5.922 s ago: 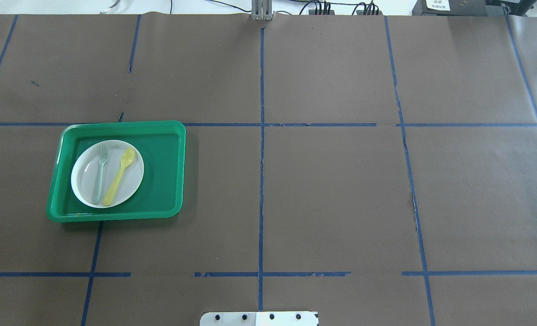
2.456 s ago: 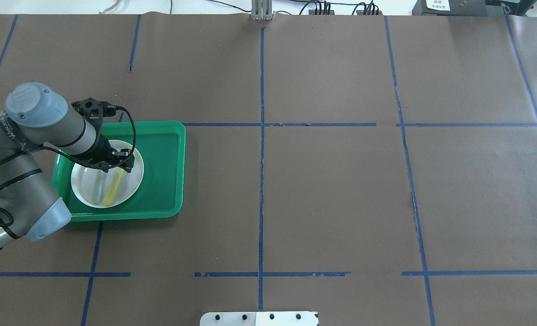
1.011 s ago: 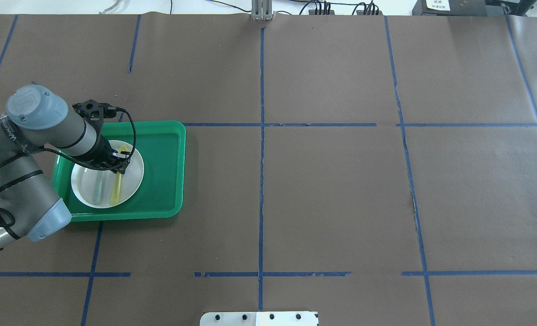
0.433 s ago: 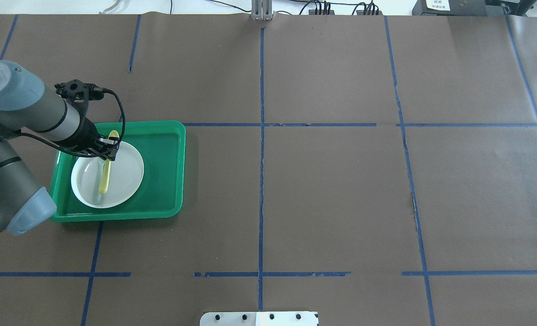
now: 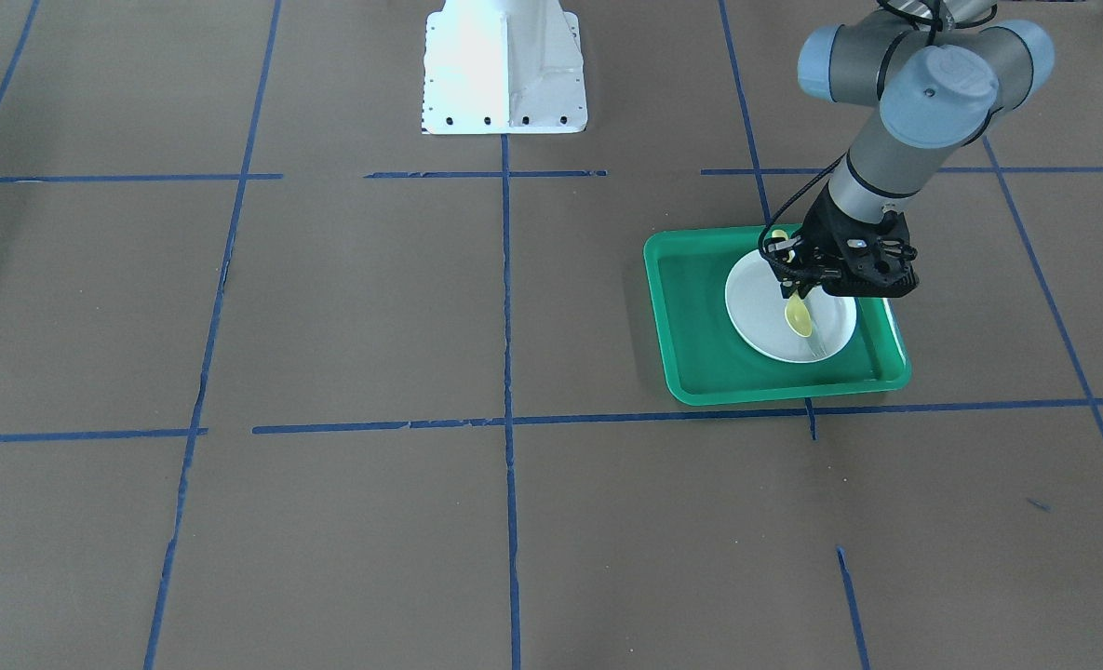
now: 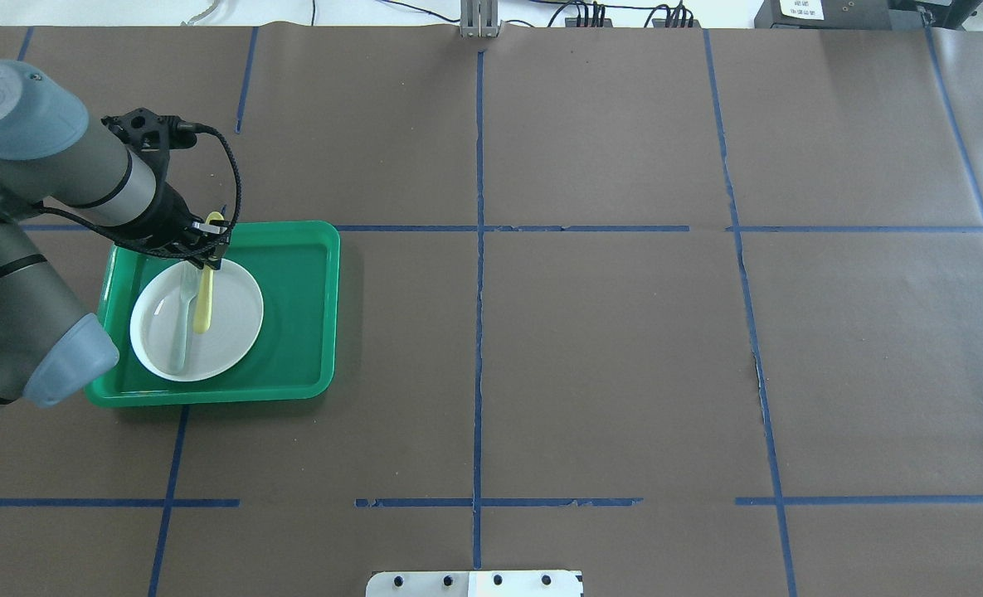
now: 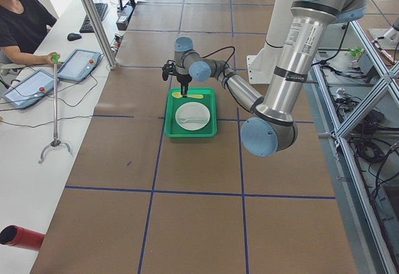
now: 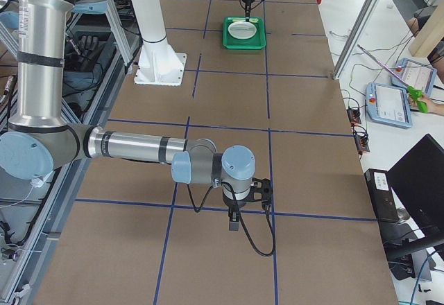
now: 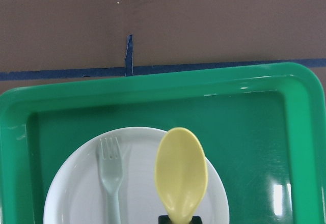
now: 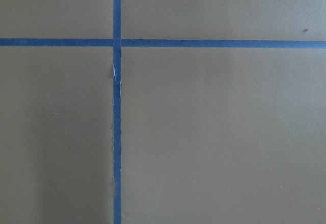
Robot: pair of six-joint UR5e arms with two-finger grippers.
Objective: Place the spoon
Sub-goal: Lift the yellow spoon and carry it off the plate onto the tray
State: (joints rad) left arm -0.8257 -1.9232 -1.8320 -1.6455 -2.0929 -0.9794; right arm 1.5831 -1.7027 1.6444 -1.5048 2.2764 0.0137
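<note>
Pale-yellow plastic spoon [image 6: 202,303] hangs clamped in the left gripper [image 6: 207,250] above the round white plate [image 6: 238,319] in the green plastic tray [image 6: 333,315]; it should travel slowly, clearing the tray rim, before lowering gently.

Brown paper-covered table [image 6: 607,356] with blue tape grid [image 6: 479,332]

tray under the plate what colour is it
The tray is plain green, with no pattern; it shows best in the left wrist-mounted view.

Pale-yellow spoon [image 9: 181,175], grey fork [image 9: 110,169], white plate [image 9: 76,193], green tray [image 9: 254,132], blue-lined brown table [image 9: 204,20]
</note>
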